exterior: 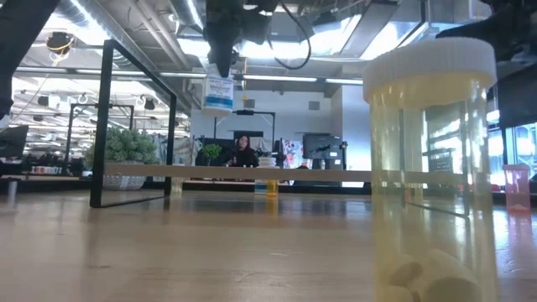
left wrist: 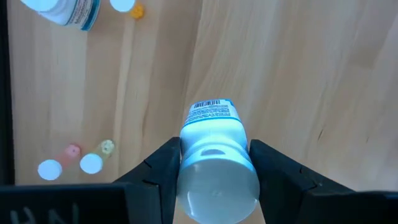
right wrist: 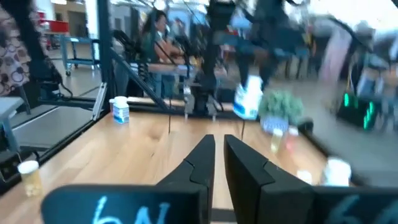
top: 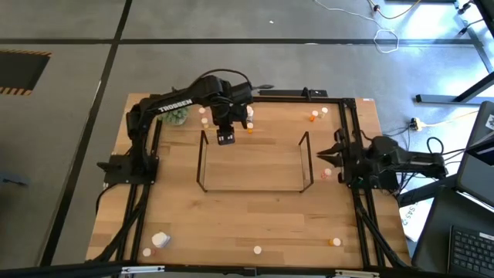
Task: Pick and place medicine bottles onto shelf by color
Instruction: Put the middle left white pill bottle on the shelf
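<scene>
My left gripper points down over the far left part of the shelf, a black wire rack. It is shut on a white medicine bottle with a blue label, which the low view shows hanging well above the table. My right gripper is on the move, level at the table's right edge, shut and holding nothing. More bottles stand on the table behind the shelf: a white one and orange ones. My left gripper pinches the white bottle between its two fingers, one on each side of its upper body, just below the end nearest the wrist. The fingers come from above, pointing down. The bottle hangs upright below them, clear of shelf and table.
A green plant stands at the far left. Small bottles stand near the table's front edge. A yellow see-through bottle with a white cap stands close before the low camera. A black frame edges the table.
</scene>
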`<state>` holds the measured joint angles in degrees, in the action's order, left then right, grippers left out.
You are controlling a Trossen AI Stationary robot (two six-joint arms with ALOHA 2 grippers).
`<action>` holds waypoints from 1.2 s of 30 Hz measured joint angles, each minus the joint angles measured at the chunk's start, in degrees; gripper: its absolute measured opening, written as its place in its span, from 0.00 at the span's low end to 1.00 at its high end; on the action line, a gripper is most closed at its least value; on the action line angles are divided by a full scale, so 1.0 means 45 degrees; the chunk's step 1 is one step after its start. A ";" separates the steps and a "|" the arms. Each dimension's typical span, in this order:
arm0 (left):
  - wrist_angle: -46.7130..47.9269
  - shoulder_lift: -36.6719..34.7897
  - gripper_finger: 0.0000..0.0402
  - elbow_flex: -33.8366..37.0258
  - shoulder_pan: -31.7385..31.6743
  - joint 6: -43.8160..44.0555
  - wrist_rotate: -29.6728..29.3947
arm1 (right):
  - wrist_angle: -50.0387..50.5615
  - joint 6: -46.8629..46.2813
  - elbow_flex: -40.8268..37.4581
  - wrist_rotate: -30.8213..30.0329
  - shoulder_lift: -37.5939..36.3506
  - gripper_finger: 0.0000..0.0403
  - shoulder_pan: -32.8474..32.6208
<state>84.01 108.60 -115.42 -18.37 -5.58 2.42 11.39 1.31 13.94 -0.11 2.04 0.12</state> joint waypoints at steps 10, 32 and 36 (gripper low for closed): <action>-0.0160 -0.0024 0.38 0.0005 0.0112 -0.0890 -0.0656 | 0.3463 -0.0607 0.3922 -0.0705 0.2973 0.10 0.0005; -0.1541 -0.0034 0.38 0.2170 0.0739 -0.1255 -0.0927 | 0.6870 -0.0906 0.9489 -0.1077 0.9735 0.10 0.0005; -0.1955 -0.0034 0.38 0.3065 0.0918 -0.1126 -0.1071 | 0.6869 -0.0885 0.9562 -0.1077 0.9978 0.10 0.0005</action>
<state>75.21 108.44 -101.62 -14.24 -10.64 -2.40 42.30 -2.68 56.97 -4.95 46.94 0.14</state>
